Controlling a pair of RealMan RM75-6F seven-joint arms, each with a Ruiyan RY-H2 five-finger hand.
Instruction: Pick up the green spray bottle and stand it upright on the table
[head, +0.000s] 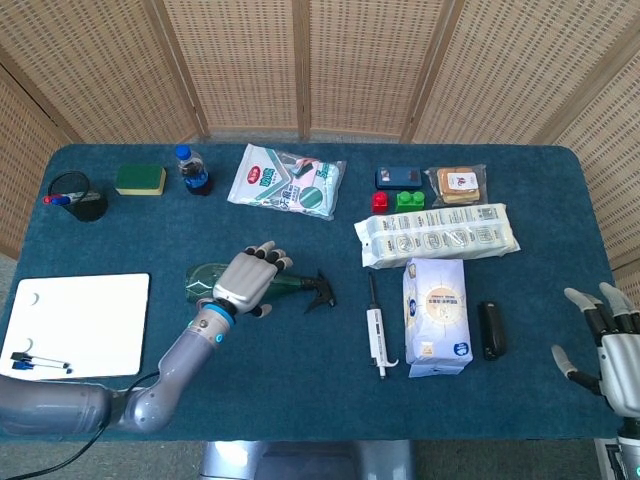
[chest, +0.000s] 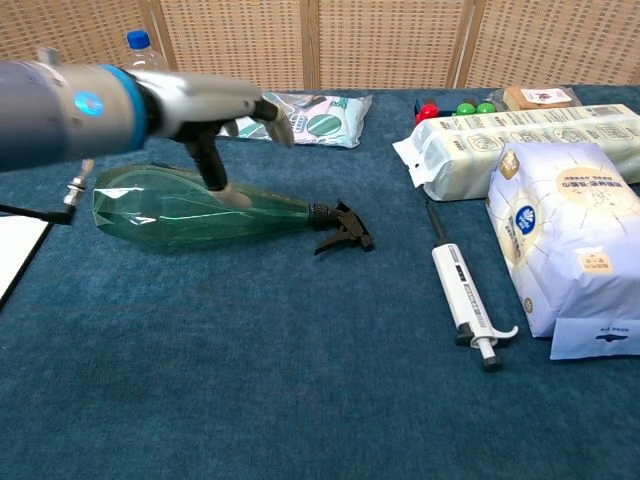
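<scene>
- The worktop (chest: 250, 400) wears a matt, napped blue cloth.
- The green spray bottle (chest: 190, 208) is clear, glossy plastic with a matt black trigger head.
- The left hand (head: 245, 280) has a smooth grey shell with a dull sheen; its fingers (head: 262, 250) end in pale grey tips.
- The screen (head: 300, 60) behind is woven cane in wooden frames.
- The pipette (chest: 462, 296) is smooth white plastic.
- The tissue pack (chest: 565, 240) is in slightly shiny film.

The left hand (head: 245, 280) covers the middle of the green spray bottle (head: 205, 282) from above, so you cannot tell if its fingers touch it. In the chest view the left hand (chest: 215, 105) is blurry. The right hand (head: 612, 345) is cut off at the picture's corner. The labels on the packets are too small to read.
</scene>
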